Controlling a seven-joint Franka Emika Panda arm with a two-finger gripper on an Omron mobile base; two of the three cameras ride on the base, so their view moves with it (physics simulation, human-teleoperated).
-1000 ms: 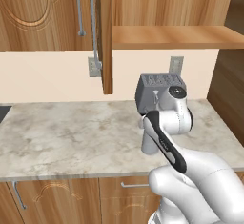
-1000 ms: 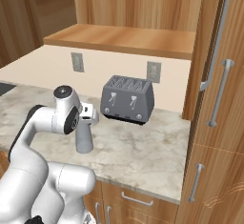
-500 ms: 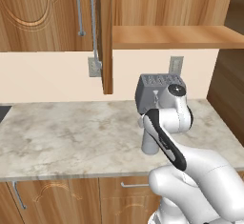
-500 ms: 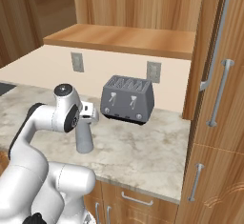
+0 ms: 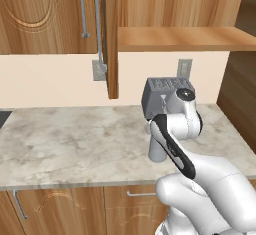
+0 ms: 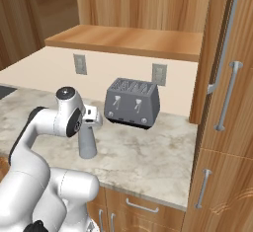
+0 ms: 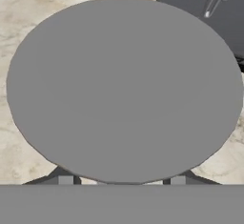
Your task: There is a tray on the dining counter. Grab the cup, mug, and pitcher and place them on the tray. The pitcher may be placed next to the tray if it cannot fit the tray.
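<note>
The grey pitcher (image 5: 157,150) (image 6: 88,143) stands upright on a marble worktop (image 5: 75,139), just in front of the toaster. My gripper (image 6: 91,125) comes down over its top, one finger on each side of the neck. From the hand camera the pitcher's round grey top (image 7: 124,85) spreads across the picture and covers most of both fingers, so I cannot see whether they touch it. My gripper (image 7: 121,179) shows as two tips at the bottom edge. The tray, cup, mug and dining counter are out of view.
A boxy grey toaster (image 5: 161,95) (image 6: 132,102) stands against the wall right behind the pitcher. A wooden shelf (image 5: 180,39) hangs above, beside an open cabinet door (image 5: 111,39). Tall cabinets with handles (image 6: 227,78) close off the right end. Bare worktop stretches left.
</note>
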